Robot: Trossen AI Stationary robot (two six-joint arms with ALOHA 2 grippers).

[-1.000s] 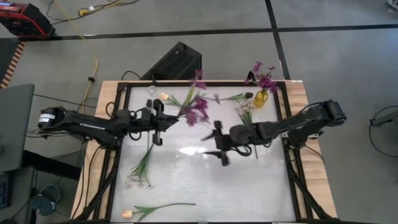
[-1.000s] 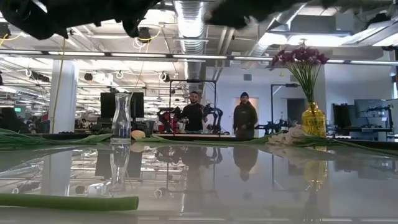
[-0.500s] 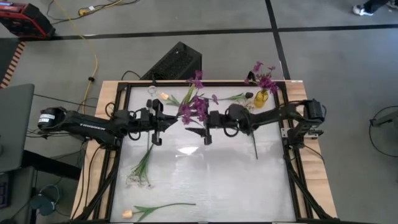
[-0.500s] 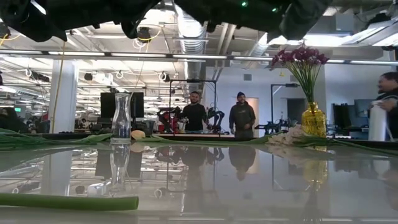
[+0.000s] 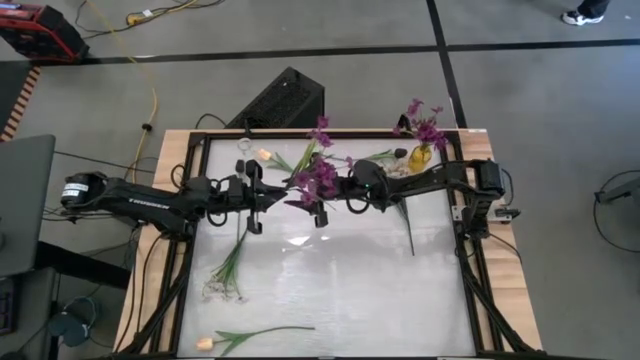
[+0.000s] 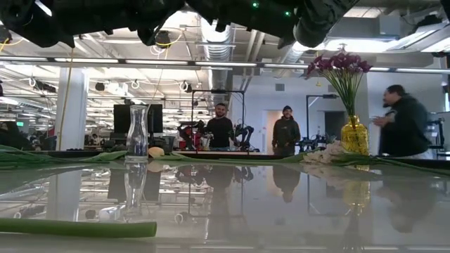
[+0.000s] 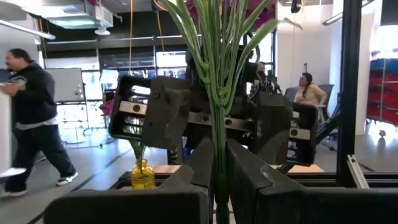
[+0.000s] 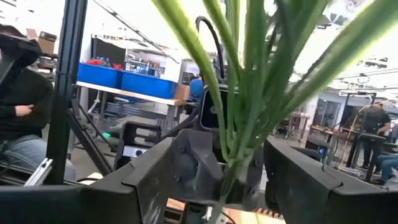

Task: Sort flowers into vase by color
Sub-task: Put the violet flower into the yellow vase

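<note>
A purple blossom sprig (image 5: 314, 176) with a bundle of thin green stems (image 7: 217, 93) hangs in the air over the table's far middle. My left gripper (image 5: 259, 194) (image 7: 217, 190) is shut on its stems. My right gripper (image 5: 319, 196) (image 8: 227, 186) faces the left one. It is open, and its fingers stand on either side of the same stems (image 8: 241, 118) without touching them. A yellow vase (image 5: 421, 156) (image 6: 354, 135) holds purple flowers. A clear glass vase (image 6: 138, 131) stands at the far left. My left gripper pinches the purple sprig's green stems (image 7: 217, 146) between its two fingers, at their lower part. The fingers come level from the table's left. The sprig is lifted clear of the table, and its blossoms stick out beyond the fingertips toward the table's right.
A white sprig (image 5: 228, 268) lies at the table's left. A tulip (image 5: 250, 337) lies at the near edge and another (image 5: 265, 155) by the clear vase. White flowers and a loose stem (image 5: 408, 222) lie near the yellow vase. People stand in the room behind the table.
My right gripper has moved from the table's middle toward the left and far edge, up to the purple sprig, until its open fingers stand around the stems. The left gripper and the sprig have kept still. A person has walked into the room's right side.
</note>
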